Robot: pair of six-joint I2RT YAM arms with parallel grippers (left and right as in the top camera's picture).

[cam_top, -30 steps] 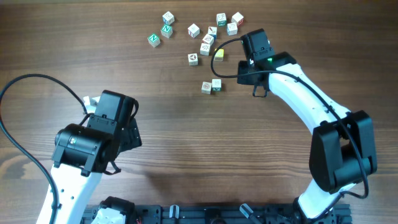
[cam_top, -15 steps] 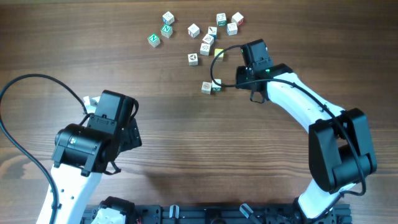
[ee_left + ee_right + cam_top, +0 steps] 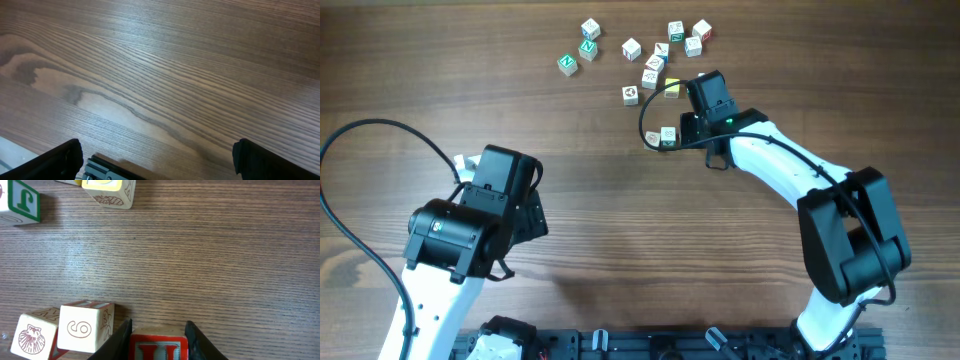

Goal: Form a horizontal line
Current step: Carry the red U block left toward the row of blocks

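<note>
The red U cube (image 3: 159, 349) is pinched in the right gripper (image 3: 159, 331) jaws, near the shell cube (image 3: 32, 336) and 6 cube (image 3: 82, 328); the left gripper (image 3: 160, 162) jaws are spread.

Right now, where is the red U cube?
The red U cube sits bottom centre of the right wrist view, held in the right gripper, just right of the 9 cube and shell cube.

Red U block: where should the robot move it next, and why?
Probably set the red U block down right there. The right gripper holds it just beside the number block, which sits by the shell block, so it would finish the row of three.
</note>
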